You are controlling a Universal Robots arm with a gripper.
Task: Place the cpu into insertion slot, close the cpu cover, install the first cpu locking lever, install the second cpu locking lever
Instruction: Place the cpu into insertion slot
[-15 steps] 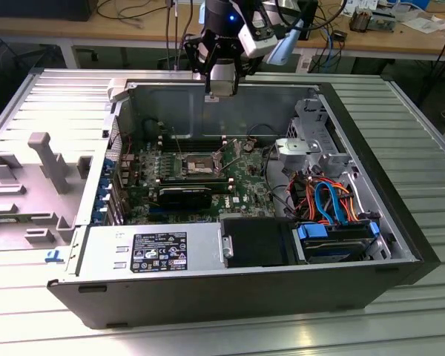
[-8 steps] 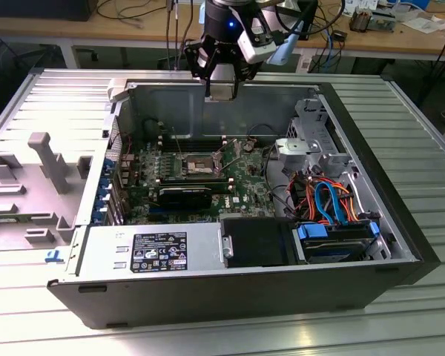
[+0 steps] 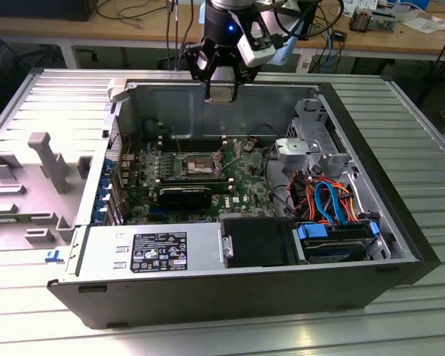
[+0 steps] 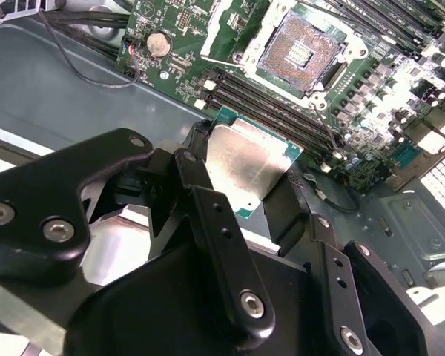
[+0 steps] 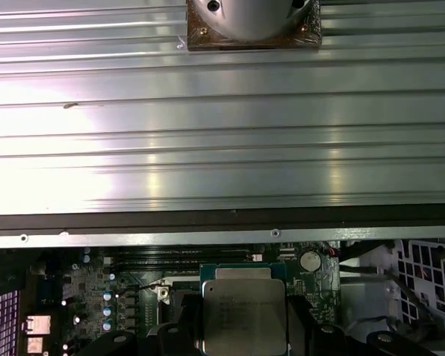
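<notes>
One small, flat, square cpu (image 4: 248, 165) is sitting clamped between the black fingers (image 4: 208, 215) of the gripper (image 4: 245, 194). Its dull silver-grey metal top is catching the light, and a thin green edge is showing around it. It is hanging in the air beside the green motherboard (image 4: 174, 68), near the insertion slot (image 4: 300, 52) but apart from it. The slot's dark pin field is lying uncovered inside its silver rim. In the exterior view the gripper (image 3: 222, 80) is hovering above the far wall of the open computer case (image 3: 208, 297).
</notes>
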